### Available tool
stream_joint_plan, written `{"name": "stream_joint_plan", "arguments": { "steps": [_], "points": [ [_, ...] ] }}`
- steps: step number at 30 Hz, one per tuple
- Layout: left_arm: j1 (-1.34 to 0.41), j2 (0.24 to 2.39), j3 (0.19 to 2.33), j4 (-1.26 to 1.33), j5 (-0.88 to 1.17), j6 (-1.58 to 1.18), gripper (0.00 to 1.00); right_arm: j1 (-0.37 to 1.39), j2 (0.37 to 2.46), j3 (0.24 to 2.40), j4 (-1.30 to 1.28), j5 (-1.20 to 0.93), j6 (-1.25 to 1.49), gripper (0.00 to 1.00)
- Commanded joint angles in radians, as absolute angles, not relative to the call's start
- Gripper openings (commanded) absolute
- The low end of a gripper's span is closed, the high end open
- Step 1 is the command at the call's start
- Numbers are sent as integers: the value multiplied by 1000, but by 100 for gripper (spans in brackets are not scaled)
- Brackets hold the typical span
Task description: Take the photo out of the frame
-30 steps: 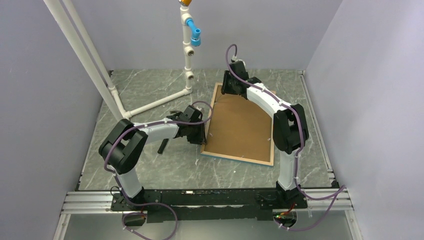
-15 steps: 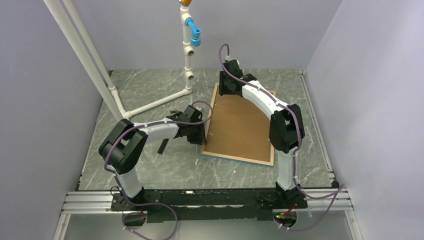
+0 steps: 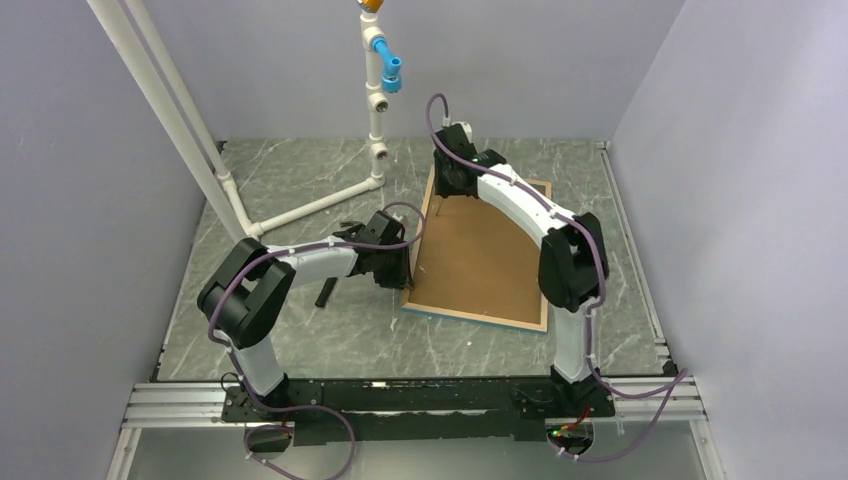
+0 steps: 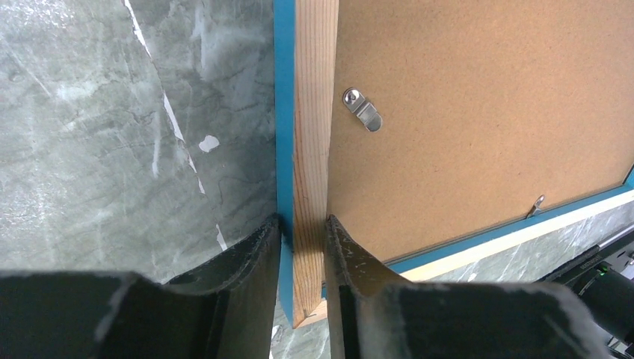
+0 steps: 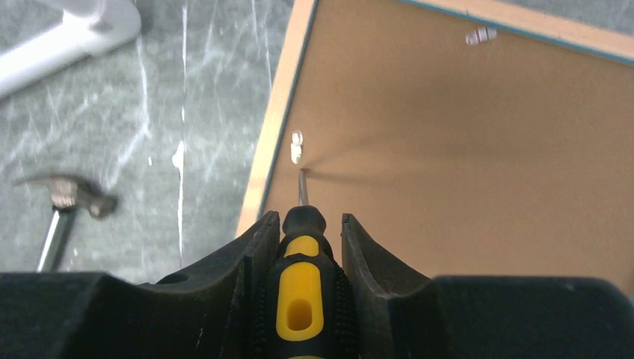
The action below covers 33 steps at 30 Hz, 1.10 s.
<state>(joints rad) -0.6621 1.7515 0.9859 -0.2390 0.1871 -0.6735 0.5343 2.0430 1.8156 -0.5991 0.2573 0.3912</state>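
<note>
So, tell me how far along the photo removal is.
Done: frame lies face down, left gripper clamping its rim. In hand: right gripper holds a screwdriver, tip near a side clip. Left: turn the clips, lift the backing board, pull the photo.

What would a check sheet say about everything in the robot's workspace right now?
Surface: grey marbled table, with pale scuffs.
Job's things: frame lies face down, brown back up, with metal clips on it; photo not seen.
Clutter: hammer on the table, left of the frame.
End effectors: left end effector shut on the frame's rim; right end effector shut on a screwdriver, its tip close to one of the clips.
Cables: purple cables run along both arms.
Surroundings: white pipes at the back left; plain walls.
</note>
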Motion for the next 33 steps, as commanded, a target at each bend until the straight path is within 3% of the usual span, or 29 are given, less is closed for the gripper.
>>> {"name": "stream_joint_plan", "arguments": {
  "steps": [1, 5, 11, 16, 19, 29, 33],
  "points": [
    [-666, 1732, 984, -267, 152, -661, 32, 569, 1757, 1689, -707, 304, 399, 0],
    [-666, 1700, 973, -286, 127, -658, 35, 660, 1541, 1569, -855, 610, 445, 0],
    [-669, 1618, 917, -248, 155, -702, 43, 645, 1276, 1277, -810, 552, 475, 0],
    [-695, 1493, 872, -249, 154, -770, 58, 643, 1153, 1122, -770, 524, 511, 0],
    [-725, 1431, 854, -270, 138, -845, 62, 643, 1107, 1073, -765, 517, 519, 0],
    [-904, 1354, 717, -194, 11, -1559, 63, 643, 973, 995, -761, 478, 540, 0],
    [-960, 1405, 768, -281, -40, -1793, 64, 643, 916, 979, -765, 455, 545, 0]
  ]
}}
